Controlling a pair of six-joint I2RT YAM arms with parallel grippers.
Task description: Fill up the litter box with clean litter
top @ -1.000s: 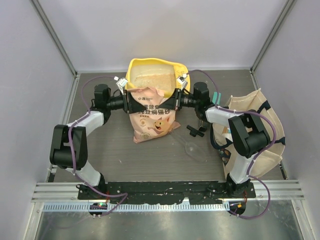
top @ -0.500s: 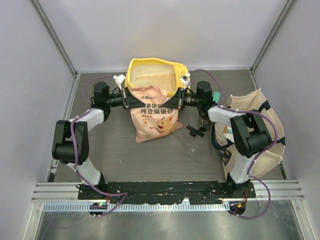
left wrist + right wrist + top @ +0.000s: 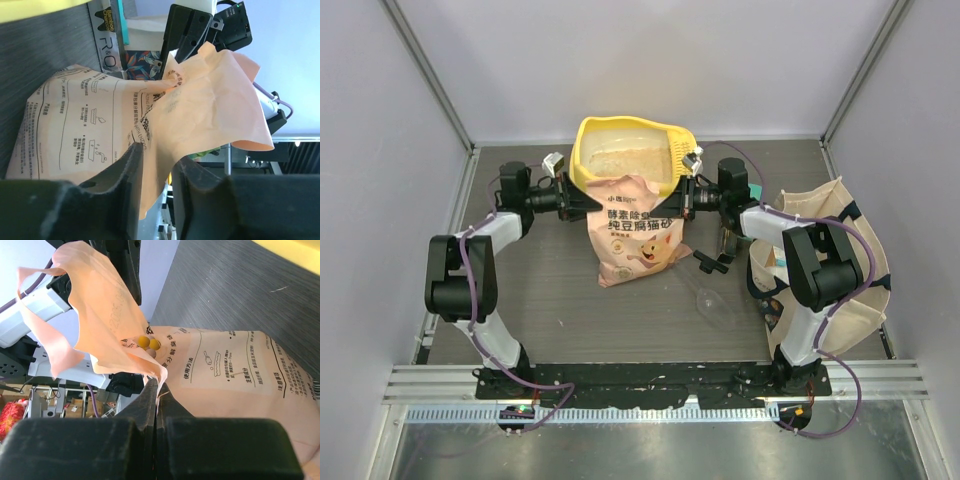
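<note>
Top view: litter bag point(image 3: 632, 232) hides litter box point(image 3: 625, 122) near rim; tote point(image 3: 835, 195) partly behind right arm point(image 3: 810, 265). Left claw point(image 3: 157, 157) fingers blurred up close, can't tell if film's pinched. Right wrist: bag base cut off at frame edge.

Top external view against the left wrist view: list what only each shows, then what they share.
Only the top external view shows the inside of the litter box, pale litter already in it, and the canvas tote at the right. Only the left wrist view shows the usage diagrams printed on the litter bag and its film running between the left gripper fingers. Both show the bag standing on the table and the right gripper pinching its top corner.
</note>
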